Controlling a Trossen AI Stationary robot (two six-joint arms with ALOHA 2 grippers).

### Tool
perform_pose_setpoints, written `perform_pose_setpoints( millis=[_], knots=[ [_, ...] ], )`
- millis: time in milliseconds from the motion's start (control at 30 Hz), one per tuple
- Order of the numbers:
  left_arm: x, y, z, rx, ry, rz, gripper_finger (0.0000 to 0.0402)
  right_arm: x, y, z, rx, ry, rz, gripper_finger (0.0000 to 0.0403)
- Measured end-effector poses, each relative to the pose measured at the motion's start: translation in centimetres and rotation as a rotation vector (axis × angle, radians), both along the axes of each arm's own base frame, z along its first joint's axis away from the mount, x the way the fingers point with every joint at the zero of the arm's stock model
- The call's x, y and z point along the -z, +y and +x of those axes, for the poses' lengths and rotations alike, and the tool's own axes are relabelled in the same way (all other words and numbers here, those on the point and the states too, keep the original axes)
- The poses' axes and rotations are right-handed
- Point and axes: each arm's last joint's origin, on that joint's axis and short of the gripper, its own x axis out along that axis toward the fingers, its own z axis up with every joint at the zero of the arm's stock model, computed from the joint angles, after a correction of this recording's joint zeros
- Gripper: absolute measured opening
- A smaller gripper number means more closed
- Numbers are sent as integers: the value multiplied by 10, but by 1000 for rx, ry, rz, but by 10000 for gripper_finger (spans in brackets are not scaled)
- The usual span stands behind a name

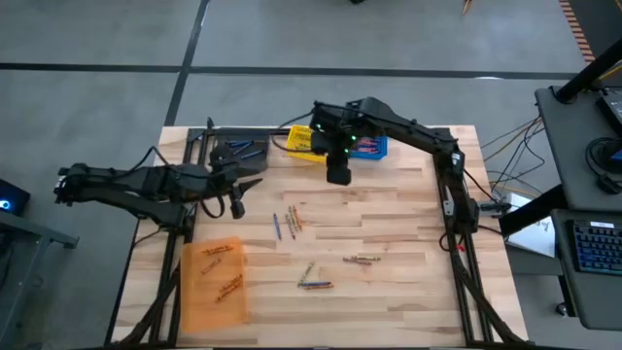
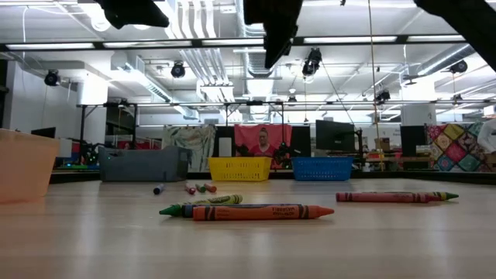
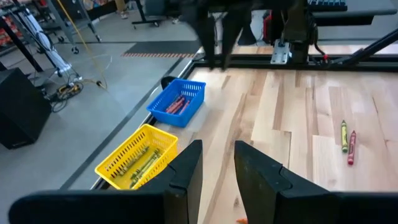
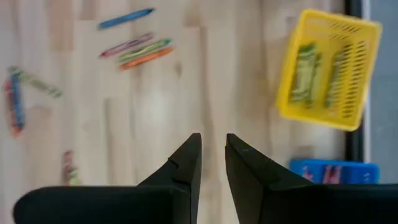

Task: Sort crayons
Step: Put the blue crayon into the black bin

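High view: orange bin (image 1: 192, 292) holds orange crayons (image 1: 225, 274).

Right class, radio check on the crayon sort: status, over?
Right gripper empty, open slightly, hanging above the table by yellow bin. Left gripper empty, near grey bin. Loose crayons mid-table, unsorted. Nothing blocking.

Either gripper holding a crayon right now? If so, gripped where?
Nothing held. The left gripper and right gripper both show an empty gap between their dark fingers; thin wax crayons lie on the wooden table.
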Motion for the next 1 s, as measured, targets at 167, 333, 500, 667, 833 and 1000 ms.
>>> perform_pose_setpoints(
  millis=[167,333,500,667,833,1000],
  knots=[
    [5,-1,8,0,34,1,75,-11,30,-7,-46,1,29,63],
    [10,-2,14,7,60,-10,75,-17,59,-14,-95,0,38,63],
    [15,-3,20,29,83,-22,75,-14,84,-24,-137,-2,47,63],
    [22,-6,28,87,124,-46,75,-1,102,-34,-147,-62,55,63],
    [30,-8,36,143,179,-71,75,18,116,-50,-134,-112,72,63],
    [44,-11,43,214,275,-109,75,42,128,-68,-92,-159,111,63]
  ],
)
